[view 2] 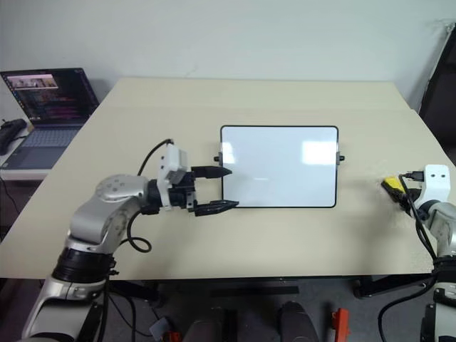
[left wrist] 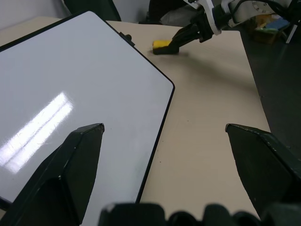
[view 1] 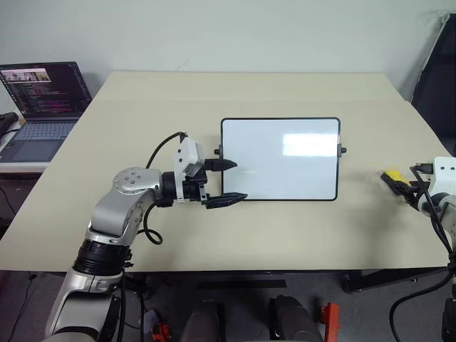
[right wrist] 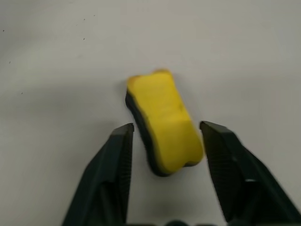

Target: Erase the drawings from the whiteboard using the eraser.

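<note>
— Right gripper (right wrist: 164, 136) has its jaws apart around the yellow eraser (right wrist: 162, 125), not gripping; the eraser lies flat on the table (view 1: 299, 235), well right of the whiteboard (view 1: 281, 160).

— It should back away cleanly, I'd say. Anything in the way?

— No. Left gripper (view 1: 226, 182) gapes at the board's left edge; the laptop (view 1: 43, 107) is far off.

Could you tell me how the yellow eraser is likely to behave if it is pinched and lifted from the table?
The eraser looks small and blocky, so probably light. It lies flat, so it should not roll. Its dark underlayer looks like felt, perhaps yielding slightly under the right tool.
</note>
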Robot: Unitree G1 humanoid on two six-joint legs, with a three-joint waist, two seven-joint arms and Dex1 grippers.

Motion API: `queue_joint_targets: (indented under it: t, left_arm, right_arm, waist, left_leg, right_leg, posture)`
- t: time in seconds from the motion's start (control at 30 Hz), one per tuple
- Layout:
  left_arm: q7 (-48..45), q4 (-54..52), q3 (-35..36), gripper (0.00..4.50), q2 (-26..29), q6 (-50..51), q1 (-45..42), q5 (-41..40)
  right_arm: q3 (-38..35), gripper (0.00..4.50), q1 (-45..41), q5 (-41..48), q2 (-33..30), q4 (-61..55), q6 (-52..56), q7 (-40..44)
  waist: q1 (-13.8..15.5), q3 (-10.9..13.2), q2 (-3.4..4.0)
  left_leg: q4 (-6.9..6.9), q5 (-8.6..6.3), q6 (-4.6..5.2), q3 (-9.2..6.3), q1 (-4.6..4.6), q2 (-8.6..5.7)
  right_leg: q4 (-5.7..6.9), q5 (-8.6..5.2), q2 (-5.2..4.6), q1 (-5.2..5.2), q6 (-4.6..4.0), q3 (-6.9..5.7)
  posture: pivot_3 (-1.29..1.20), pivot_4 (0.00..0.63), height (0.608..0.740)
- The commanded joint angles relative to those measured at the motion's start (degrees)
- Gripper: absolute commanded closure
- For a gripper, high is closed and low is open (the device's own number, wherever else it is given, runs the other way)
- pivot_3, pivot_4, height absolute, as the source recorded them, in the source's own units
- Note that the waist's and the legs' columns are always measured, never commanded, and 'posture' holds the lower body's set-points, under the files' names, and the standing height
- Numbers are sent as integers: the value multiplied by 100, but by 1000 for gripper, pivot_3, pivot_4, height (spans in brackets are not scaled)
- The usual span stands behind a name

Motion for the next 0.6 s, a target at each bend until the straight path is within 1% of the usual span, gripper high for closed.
queue_joint_targets:
  t: [0.03,0.07,0.1,0.13,0.23,0.3,0.37,0.4,0.53,0.6]
  left_arm:
    - [23,-198,178,0,94,-64,-32,-57]
    - [34,-173,200,0,108,-79,-34,-49]
    - [50,-141,232,0,135,-109,-31,-25]
    - [60,-97,270,0,157,-166,-28,0]
    - [422,244,581,0,110,-593,-48,180]
    - [1042,733,1072,0,-174,-998,-210,152]
    - [1708,1308,1500,0,-391,-1303,-418,206]
    - [1836,1527,1591,0,-409,-1435,-484,258]
    - [2454,2168,1712,0,-637,-2180,-371,644]
    - [2545,2329,1681,0,-720,-2369,-260,759]
  right_arm:
    - [-182,843,-78,61,-43,-232,10,3]
    - [-201,523,-57,89,-44,-306,39,12]
    - [-226,93,-30,123,-41,-412,81,17]
    - [-237,38,-8,135,-28,-512,96,4]
    - [-263,38,46,172,54,-1080,-207,36]
    - [-284,38,-31,223,321,-1337,-721,9]
    - [-227,38,-79,229,653,-1331,-1052,-38]
    - [-183,38,-87,195,767,-1316,-1128,-67]
    - [-265,38,-144,178,1407,-668,-1970,-213]
    - [-278,38,-166,208,1582,-529,-2182,-250]
  waist:
    - [0,0,0]
    - [0,0,0]
    - [0,0,0]
    - [0,0,0]
    - [-10,0,0]
    - [-28,0,1]
    - [-27,1,-2]
    - [-26,0,-2]
    - [6,0,-2]
    - [35,0,-2]
  left_leg:
    - [0,0,0,0,0,0]
    - [0,0,0,0,0,0]
    - [0,0,0,0,0,0]
    - [0,0,0,0,0,0]
    - [0,0,0,-1,1,0]
    - [0,0,0,-1,3,2]
    - [1,0,0,-3,4,3]
    - [4,0,0,-7,5,3]
    - [1,0,-1,-5,2,-2]
    - [1,0,-1,-5,-4,-4]
  right_leg:
    - [0,0,0,0,0,0]
    - [-1,0,0,0,0,0]
    - [0,0,0,0,0,0]
    - [0,0,0,0,0,0]
    - [2,0,0,0,0,0]
    - [2,0,1,0,0,0]
    - [4,-1,1,1,3,-3]
    - [4,0,1,3,6,-6]
    - [-1,4,-3,4,5,-4]
    - [-2,5,-5,-1,5,-4]
  posture:
    - [0,150,740]
    - [0,150,740]
    - [0,150,740]
    - [0,150,740]
    - [0,150,740]
    - [0,150,740]
    - [0,150,740]
    - [0,150,740]
    - [0,150,740]
    - [0,150,740]
